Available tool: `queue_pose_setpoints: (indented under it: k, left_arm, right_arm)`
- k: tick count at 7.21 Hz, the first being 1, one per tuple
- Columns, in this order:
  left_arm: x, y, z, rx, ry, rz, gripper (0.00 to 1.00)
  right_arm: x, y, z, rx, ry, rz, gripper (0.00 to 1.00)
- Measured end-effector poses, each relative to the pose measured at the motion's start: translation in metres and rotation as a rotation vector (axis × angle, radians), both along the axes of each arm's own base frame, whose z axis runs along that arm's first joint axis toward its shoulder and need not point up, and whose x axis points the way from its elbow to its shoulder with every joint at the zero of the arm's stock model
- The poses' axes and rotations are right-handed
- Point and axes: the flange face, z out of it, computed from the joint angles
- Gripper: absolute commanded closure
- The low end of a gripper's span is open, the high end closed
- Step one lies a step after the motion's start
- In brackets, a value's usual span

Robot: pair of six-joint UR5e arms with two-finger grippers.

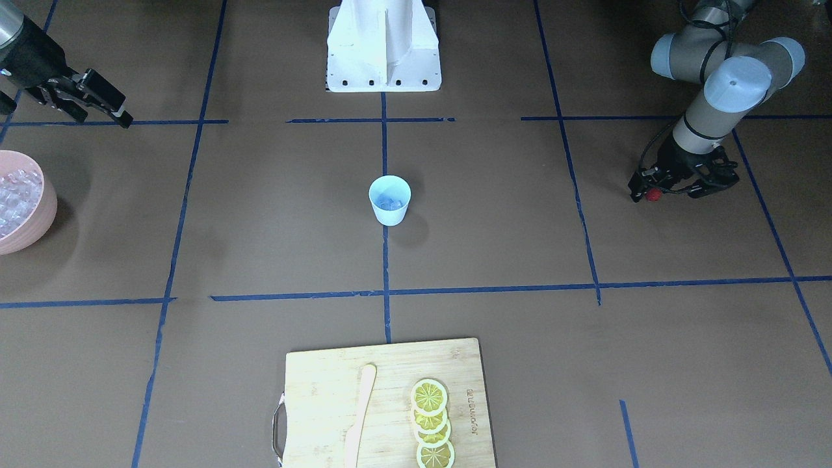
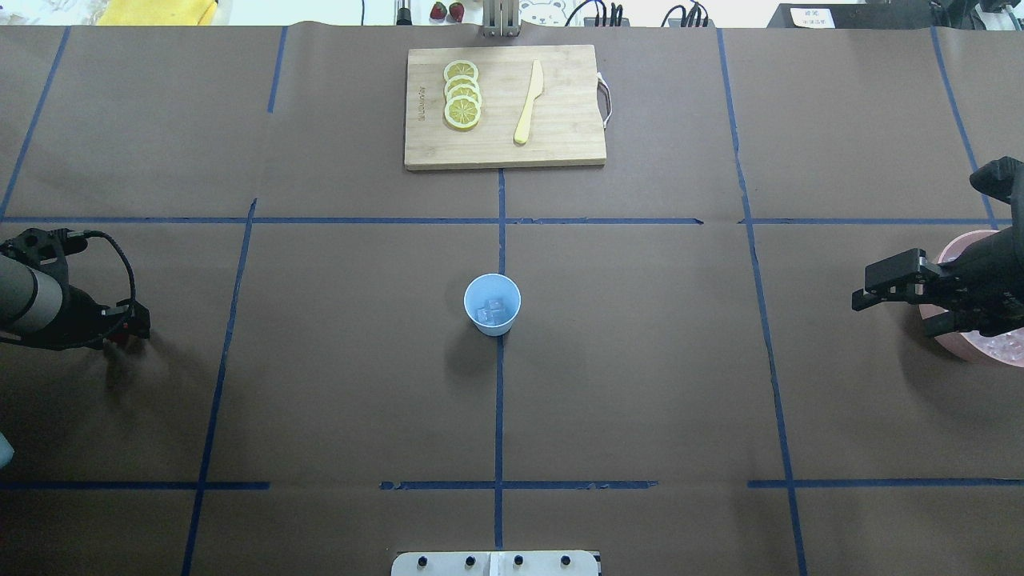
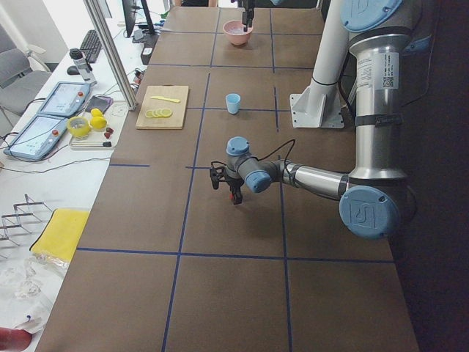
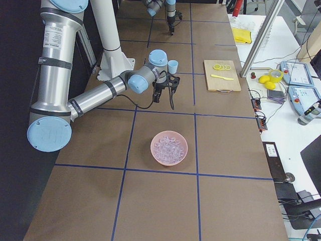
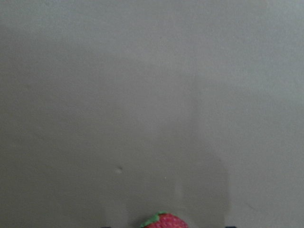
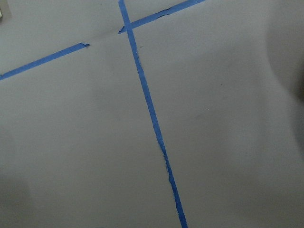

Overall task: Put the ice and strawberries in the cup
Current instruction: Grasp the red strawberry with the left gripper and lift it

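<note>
**Ice in, strawberry yet to go**

Nearest you, the cutting board [image 1: 318,390] with its lemon slices [image 1: 430,422] and wooden knife [image 1: 361,416] plays no part; past it, mid-table, the cup [image 1: 390,211] stands upright with a few cubes of ice [image 1: 389,203] inside, so that half looks done; on your right, well apart from it, the left gripper [image 1: 658,192] hangs low over the table, fingers closed narrow on the strawberry [image 1: 653,194], which is not yet in the cup; on your left the pink bowl [image 1: 39,221] holds more ice; farthest, beyond the bowl, the right gripper [image 1: 103,117] hovers with fingers spread wide and empty; what remains, I judge, is carrying the berry across and dropping it in
</note>
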Motion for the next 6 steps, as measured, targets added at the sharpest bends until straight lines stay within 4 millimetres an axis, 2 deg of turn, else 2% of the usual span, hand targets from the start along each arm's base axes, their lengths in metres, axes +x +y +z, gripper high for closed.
queue_pose_setpoints:
  k: [2,4,5,6]
  left_arm:
    - [-0.001,0.002,-0.011,0.012,0.017,0.003,1.00]
    - [-0.003,0.003,-0.030,0.036,0.044,0.002,1.00]
    - [-0.002,0.003,-0.048,0.054,0.070,-0.001,1.00]
    - [0.001,0.004,-0.082,0.075,0.119,0.004,1.00]
  right_arm:
    - [-0.001,-0.001,-0.003,0.004,-0.004,0.000,0.01]
    - [-0.001,-0.001,-0.004,0.006,-0.005,0.000,0.01]
    - [0.001,0.000,-0.005,0.008,-0.007,0.002,0.01]
    - [0.004,0.002,-0.007,0.010,-0.008,0.006,0.01]
